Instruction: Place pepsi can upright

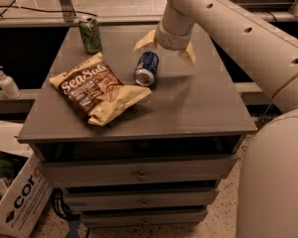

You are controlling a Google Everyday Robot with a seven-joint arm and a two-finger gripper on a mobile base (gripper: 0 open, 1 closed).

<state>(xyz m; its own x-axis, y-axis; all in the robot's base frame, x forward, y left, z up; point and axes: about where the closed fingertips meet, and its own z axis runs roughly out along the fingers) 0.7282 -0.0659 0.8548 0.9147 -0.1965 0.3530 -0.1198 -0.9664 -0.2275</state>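
This looks like an office or lab workspace, not a home. A grey cabinet (pixel 188 108) with three handled drawers (pixel 141 172) stands on a speckled hard floor (pixel 223 217). A printed cardboard box (pixel 20 202) sits on the floor at near left, with loose cables (pixel 59 207) beside it. A pump bottle (pixel 6 83) stands on a low ledge at left. Office snacks lie on the cabinet top: a chip bag (pixel 97 88), a green can (pixel 91 34) and a pepsi can (pixel 146 68). The robot's gripper (pixel 165 49) hangs over the far part of the top, fingers spread apart, just beyond the pepsi can.
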